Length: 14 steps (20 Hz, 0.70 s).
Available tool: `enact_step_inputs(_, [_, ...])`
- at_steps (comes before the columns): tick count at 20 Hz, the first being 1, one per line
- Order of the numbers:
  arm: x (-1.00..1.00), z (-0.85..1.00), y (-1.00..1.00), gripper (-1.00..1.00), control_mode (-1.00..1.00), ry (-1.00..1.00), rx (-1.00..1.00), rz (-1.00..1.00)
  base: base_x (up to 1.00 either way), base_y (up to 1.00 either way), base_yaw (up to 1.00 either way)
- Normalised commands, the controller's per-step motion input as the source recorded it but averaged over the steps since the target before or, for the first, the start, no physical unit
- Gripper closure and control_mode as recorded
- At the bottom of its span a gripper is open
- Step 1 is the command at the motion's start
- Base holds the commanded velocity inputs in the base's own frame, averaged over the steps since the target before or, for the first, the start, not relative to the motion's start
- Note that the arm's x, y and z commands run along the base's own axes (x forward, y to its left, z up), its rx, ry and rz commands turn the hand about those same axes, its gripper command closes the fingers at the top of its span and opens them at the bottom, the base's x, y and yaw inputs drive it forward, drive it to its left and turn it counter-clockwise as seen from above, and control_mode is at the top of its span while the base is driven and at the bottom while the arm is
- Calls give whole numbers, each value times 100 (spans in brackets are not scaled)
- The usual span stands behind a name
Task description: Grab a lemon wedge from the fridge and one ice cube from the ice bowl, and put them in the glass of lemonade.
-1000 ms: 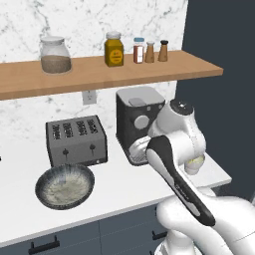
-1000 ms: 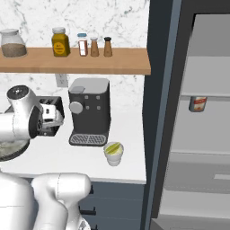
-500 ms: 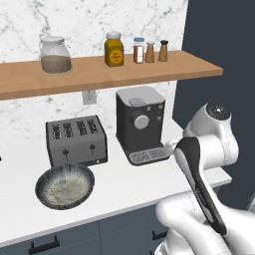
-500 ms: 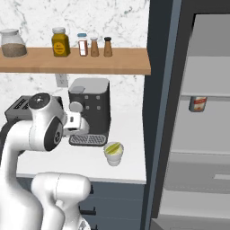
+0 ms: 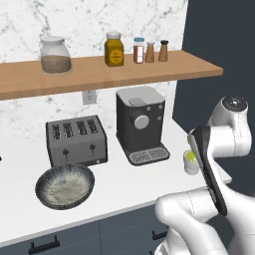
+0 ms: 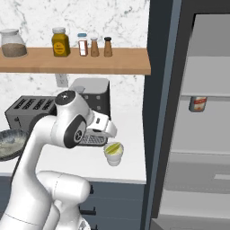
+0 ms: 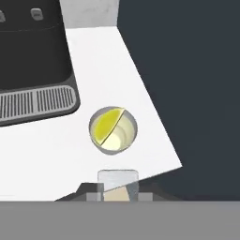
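Tall dark fridge (image 6: 159,112) open at the right of the right base view, pale shelves bare of any yellow piece as far as can be seen. White counter (image 5: 124,184) to its left, carrying the coffee machine (image 5: 140,122), the toaster (image 5: 75,140), the ice bowl (image 5: 41,188) well off toward the far end, and the glass of lemonade (image 6: 113,158) near the counter's corner by the fridge. Lemon wedge (image 7: 105,125) already inside that glass, leaning against the rim on the side toward the coffee machine, long axis running diagonally across the mouth and leaving the other half open over pale liquid. Gripper (image 7: 117,187) clamped on a small pale translucent block, by its look the ice cube (image 7: 117,179), held between the two fingertips. Hangs above the counter's front edge, short of the glass: in the hand view the glass sits just ahead of the cube, nearly in line with it and a touch toward the coffee machine. Probably calls for a short advance along that line until the cube stands over the open half of the mouth, clear of the wedge, before letting go. Risk of the cube striking the near rim or the wedge and bouncing onto the counter if released too early.
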Motion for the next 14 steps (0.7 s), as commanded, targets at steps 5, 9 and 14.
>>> enact_step_inputs(5, [-19, -28, -34, 100, -100, 1, 13, -15, 0, 0, 0])
enact_step_inputs(9, [-19, -23, 0, 100, -100, 0, 16, 0, 0, 0, 0])
enact_step_inputs(14, [2, -2, 9, 100, -100, -1, 5, 0, 0, 0, 0])
